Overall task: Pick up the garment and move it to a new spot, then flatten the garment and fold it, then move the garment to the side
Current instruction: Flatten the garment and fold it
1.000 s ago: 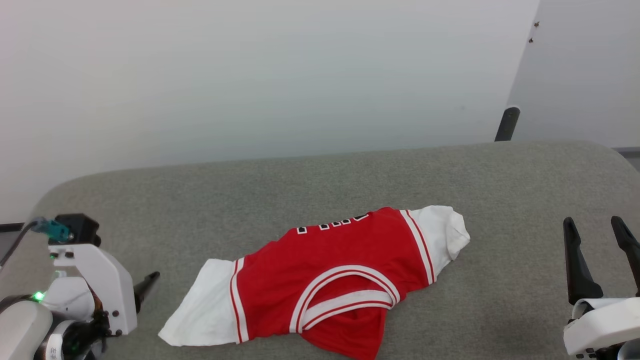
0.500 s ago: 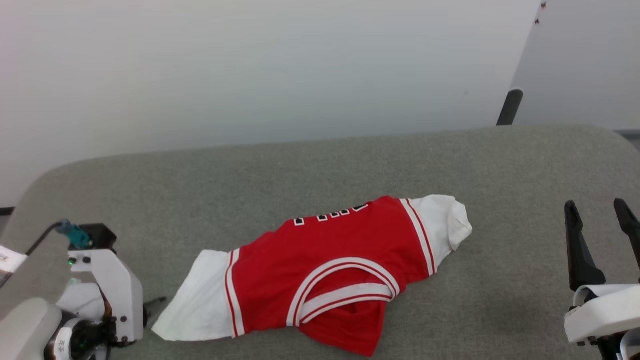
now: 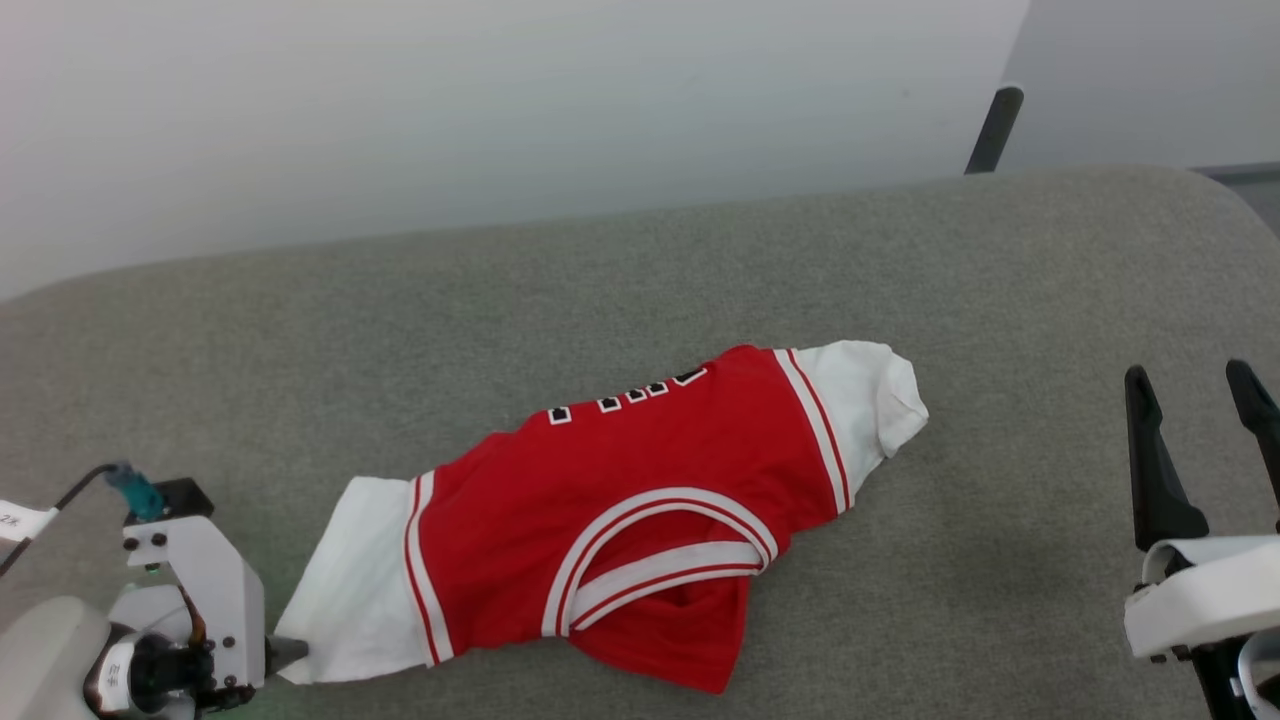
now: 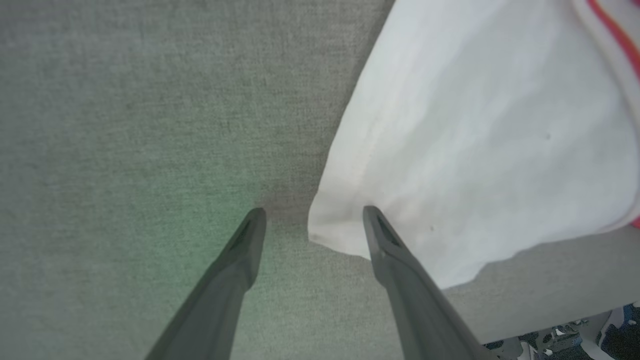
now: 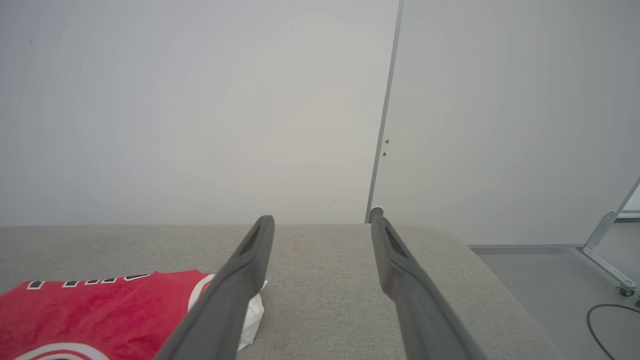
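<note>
Grey tabletop backed by white wall. Left gripper spread wide over garment sleeve corner; right gripper wide, nothing held.

Grey fabric surface, white wall, dark post

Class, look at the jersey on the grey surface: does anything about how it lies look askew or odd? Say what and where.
The garment lies slanted and folded over itself: its chest lettering is half hidden at the far fold, and red cloth bunches below the striped neckline.
</note>
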Tool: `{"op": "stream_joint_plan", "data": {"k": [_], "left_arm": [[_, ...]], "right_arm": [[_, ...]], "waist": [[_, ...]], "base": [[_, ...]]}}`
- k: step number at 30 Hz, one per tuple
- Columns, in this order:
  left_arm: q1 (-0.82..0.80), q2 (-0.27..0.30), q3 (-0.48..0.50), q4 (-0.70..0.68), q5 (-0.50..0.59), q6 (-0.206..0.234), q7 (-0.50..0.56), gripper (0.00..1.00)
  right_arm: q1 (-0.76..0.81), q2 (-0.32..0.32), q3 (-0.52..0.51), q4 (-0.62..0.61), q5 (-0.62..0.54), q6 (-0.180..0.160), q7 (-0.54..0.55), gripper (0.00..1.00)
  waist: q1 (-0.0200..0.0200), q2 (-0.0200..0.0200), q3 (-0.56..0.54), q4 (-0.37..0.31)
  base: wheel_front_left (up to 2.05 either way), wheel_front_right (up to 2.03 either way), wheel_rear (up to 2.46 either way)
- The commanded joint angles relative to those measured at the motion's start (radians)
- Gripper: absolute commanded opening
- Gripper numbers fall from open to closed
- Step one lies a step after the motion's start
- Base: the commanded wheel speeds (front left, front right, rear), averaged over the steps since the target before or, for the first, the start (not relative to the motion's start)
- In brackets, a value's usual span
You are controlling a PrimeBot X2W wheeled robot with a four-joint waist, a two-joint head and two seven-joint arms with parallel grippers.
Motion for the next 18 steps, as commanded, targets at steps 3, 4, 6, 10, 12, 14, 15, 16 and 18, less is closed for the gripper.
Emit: {"op": "stream_joint_plan", "data": {"k": [3,4,6,10,12,14,15,16,18], "left_arm": [[-0.017,-0.012,0.002,0.027,-0.016,0.007,0.021,1.0],[-0.019,-0.014,-0.001,0.035,-0.015,0.006,0.023,1.0],[-0.021,-0.022,-0.005,0.053,-0.016,0.005,0.026,1.0],[-0.01,-0.05,-0.008,0.089,-0.04,0.004,0.046,0.34],[-0.011,-0.062,0.001,0.097,-0.056,-0.002,0.037,0.0],[-0.018,-0.07,0.002,0.097,-0.054,-0.013,0.03,0.0],[-0.026,-0.071,0.007,0.097,-0.053,-0.014,0.019,0.0],[-0.033,-0.07,0.012,0.099,-0.054,-0.018,0.011,0.0],[-0.051,-0.073,0.012,0.099,-0.044,-0.022,-0.003,0.0]], "right_arm": [[-0.022,0.003,0.004,-0.007,-0.009,-0.001,0.007,1.0],[-0.025,0.002,0.004,-0.009,-0.009,-0.001,0.009,1.0],[-0.032,0.003,0.006,-0.011,-0.01,-0.001,0.011,1.0],[-0.037,0.003,0.008,-0.011,-0.003,-0.001,0.028,1.0],[-0.042,0.002,0.01,-0.011,0.01,-0.001,0.047,1.0],[-0.052,0.003,0.011,-0.012,0.021,-0.001,0.072,1.0],[-0.058,0.001,0.012,-0.006,0.03,-0.001,0.09,1.0],[-0.061,-0.006,0.018,0.005,0.038,-0.001,0.117,1.0],[-0.075,-0.038,0.045,0.023,0.056,-0.001,0.183,1.0]], "waist": [[-0.0001,0.0,0.018,-0.012],[-0.0001,0.0,0.021,-0.011],[-0.0001,0.0,0.024,-0.012],[-0.0001,0.0,0.026,-0.012],[-0.0001,0.0,0.025,-0.01],[-0.0001,0.0,0.025,-0.005],[-0.0001,0.0,0.025,-0.001],[-0.0001,0.0,0.025,0.002],[-0.0001,0.0,0.028,0.013]], "base": [[0.0,0.0,0.0],[0.0,0.0,0.0],[0.0,0.0,0.0],[0.0,0.0,0.0],[0.0,0.0,0.0],[0.0,0.0,0.0],[0.0,0.0,0.0],[0.0,0.0,0.0],[0.0,0.0,0.0]]}}
